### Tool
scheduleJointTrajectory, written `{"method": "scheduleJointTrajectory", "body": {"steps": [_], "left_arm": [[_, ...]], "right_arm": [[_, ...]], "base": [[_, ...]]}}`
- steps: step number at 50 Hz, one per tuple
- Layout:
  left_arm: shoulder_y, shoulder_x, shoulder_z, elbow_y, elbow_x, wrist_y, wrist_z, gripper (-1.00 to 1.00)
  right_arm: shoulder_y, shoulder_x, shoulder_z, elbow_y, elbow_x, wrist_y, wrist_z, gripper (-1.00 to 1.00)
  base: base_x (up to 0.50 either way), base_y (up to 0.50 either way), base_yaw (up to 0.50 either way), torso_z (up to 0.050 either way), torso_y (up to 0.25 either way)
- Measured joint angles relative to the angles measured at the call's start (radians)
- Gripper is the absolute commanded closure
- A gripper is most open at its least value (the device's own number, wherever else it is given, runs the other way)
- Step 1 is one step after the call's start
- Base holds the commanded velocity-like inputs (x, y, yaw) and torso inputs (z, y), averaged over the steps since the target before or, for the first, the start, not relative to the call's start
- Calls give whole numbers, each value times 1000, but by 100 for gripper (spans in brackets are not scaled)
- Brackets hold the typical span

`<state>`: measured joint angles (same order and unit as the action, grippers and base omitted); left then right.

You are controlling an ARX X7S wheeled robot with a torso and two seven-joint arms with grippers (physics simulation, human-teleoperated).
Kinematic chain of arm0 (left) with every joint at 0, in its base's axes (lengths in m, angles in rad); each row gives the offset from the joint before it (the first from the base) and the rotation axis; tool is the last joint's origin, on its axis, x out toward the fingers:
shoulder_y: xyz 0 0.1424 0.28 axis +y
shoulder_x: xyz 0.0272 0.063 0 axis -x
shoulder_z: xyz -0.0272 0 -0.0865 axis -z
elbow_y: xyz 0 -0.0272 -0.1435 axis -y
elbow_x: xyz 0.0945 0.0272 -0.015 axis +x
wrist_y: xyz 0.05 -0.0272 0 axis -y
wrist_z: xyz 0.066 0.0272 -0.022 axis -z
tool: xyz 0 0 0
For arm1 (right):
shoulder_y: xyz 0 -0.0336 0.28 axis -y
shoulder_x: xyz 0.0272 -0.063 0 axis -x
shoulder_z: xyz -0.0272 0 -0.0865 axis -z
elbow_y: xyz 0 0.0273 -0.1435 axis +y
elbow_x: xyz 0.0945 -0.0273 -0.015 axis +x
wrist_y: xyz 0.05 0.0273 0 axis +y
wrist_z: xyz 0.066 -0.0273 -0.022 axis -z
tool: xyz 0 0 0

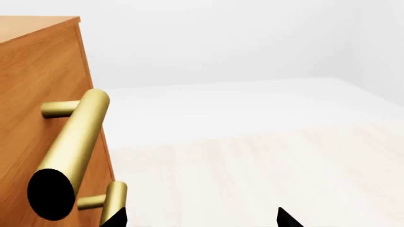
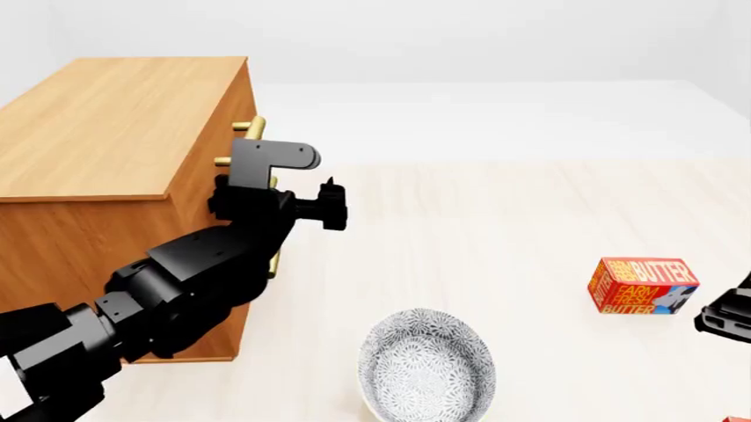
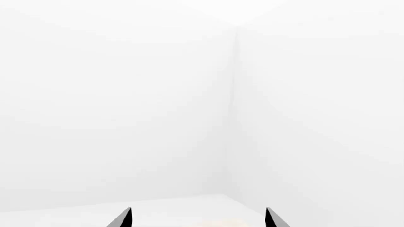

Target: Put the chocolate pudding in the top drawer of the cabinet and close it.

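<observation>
Cabinet [image 2: 129, 158] drawers all look flush from my head view, top handle [image 1: 73, 146] just beside my left gripper [image 1: 202, 218], fingers spread wide, nothing between them. Right gripper [image 3: 197, 218] also parted, empty, aimed at blank wall. Pudding: I can't find it anywhere; only a butter box [image 2: 641, 286] and patterned bowl [image 2: 425, 365] on the table [image 2: 516, 220]. Fits pudding already shut inside, or still out of view; I can't tell which.
</observation>
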<state>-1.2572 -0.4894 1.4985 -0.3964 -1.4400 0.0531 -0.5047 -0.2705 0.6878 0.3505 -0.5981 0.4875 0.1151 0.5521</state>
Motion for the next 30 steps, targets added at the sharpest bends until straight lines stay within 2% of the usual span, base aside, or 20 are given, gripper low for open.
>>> {"method": "scheduleJointTrajectory", "body": {"steps": [15,30], "left_arm": [[4,-62,2,90,-2,11,17,-100],[-3,-228,-30,315,-60,-19,194,-100]], "right_arm": [[-9,-3,10,-4,1,-4,-4,-100],[-8,-7,9,5,0,-8,-9,-100]], "base": [[0,0,0,0,6],[0,0,0,1,1]]}}
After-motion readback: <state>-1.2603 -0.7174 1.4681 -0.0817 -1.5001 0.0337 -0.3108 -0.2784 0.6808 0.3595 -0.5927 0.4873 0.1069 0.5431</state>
